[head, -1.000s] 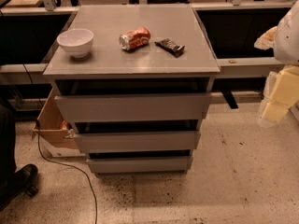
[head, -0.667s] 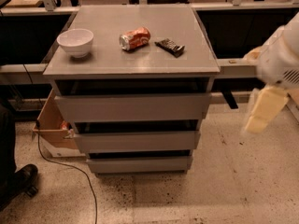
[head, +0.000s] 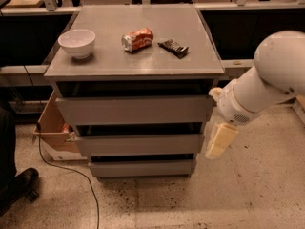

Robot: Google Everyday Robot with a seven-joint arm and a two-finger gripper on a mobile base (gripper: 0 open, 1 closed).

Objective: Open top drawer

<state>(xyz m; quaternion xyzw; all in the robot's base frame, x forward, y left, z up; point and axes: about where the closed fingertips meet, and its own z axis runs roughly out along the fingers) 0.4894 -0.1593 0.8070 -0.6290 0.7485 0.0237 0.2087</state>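
Note:
The grey cabinet (head: pixel 133 61) has three plain handleless drawer fronts. The top drawer (head: pixel 133 109) is the widest and tallest; it stands closed, with a dark gap above it under the cabinet top. My white arm (head: pixel 267 80) comes in from the right. The cream gripper (head: pixel 220 140) hangs down from it just beside the cabinet's right front corner, level with the top drawer's right end. It holds nothing that I can see.
On the cabinet top are a white bowl (head: pixel 76 42), an orange can lying on its side (head: pixel 137 38) and a dark snack wrapper (head: pixel 173 46). A cardboard box (head: pixel 52 128) sits left of the cabinet. A black cable (head: pixel 71 171) and a shoe (head: pixel 19 182) are on the floor.
My arm has swung in from the right edge of the view toward the cabinet, bringing the gripper left and close to its right front corner. The drawers have not moved.

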